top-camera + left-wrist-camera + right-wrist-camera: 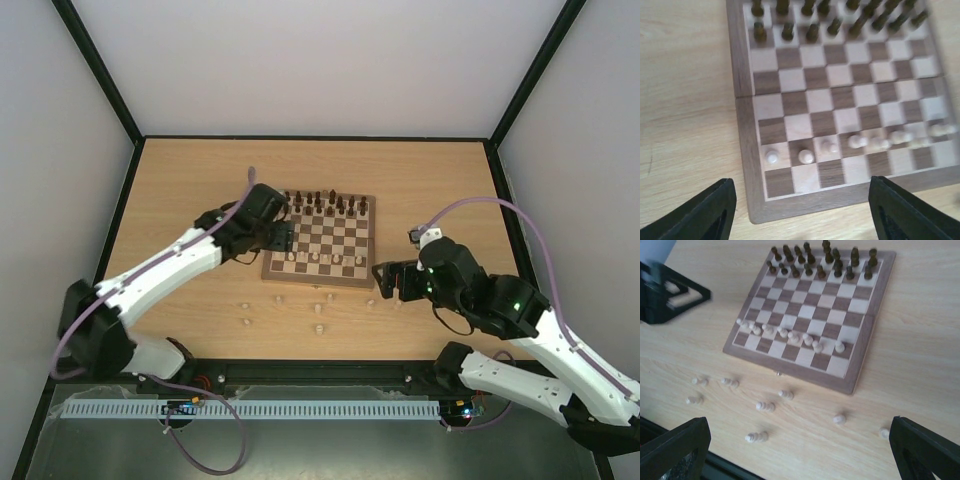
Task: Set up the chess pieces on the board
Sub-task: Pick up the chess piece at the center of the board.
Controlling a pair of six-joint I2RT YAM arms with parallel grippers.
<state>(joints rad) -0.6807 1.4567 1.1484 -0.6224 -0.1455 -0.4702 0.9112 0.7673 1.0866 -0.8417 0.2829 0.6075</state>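
The board (318,281) lies mid-table, with dark pieces along its far rows and several pale chess pieces (320,257) lined up in its second near row. In the left wrist view those pale pawns (806,156) stand upright on the board (747,165). My left gripper (286,228) hovers over the board's near-left corner, and its view shows the left gripper (801,200) open with nothing between the fingers. More pale pieces (765,406) stand upright on the table in front of the board (860,375). My right gripper (800,440) is open above them and holds nothing.
Dark brown pieces (810,30) fill the board's two far rows. Loose pale pieces (319,309) are scattered between the board and the table's near edge. One piece (884,432) stands close to my right finger. My right gripper (388,280) sits by the board's near-right corner.
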